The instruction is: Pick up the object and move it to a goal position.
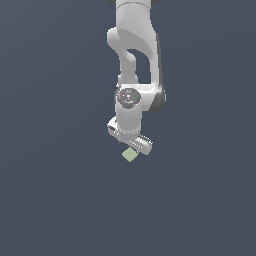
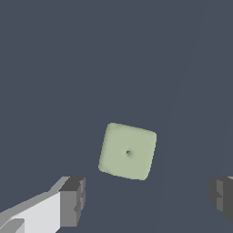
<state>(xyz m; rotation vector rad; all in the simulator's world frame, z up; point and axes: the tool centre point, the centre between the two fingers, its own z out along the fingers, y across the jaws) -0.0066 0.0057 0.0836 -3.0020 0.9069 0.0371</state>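
Note:
The object (image 1: 129,155) is a tiny pale yellow-green cube lying on the dark grey floor just below the white arm's hand in the exterior view. In the wrist view the cube (image 2: 128,151) fills the middle, seen from above, with a small dark dot on its top face. My gripper (image 2: 146,200) is open, its two grey fingertips (image 2: 73,201) spread wide apart. The cube lies a little ahead of the gap between them, touching neither finger. From outside, the gripper (image 1: 131,144) hovers right over the cube, its fingers mostly hidden under the hand.
A plain dark grey surface (image 1: 60,190) spreads all around the cube. The white arm (image 1: 134,45) comes down from the top of the exterior view.

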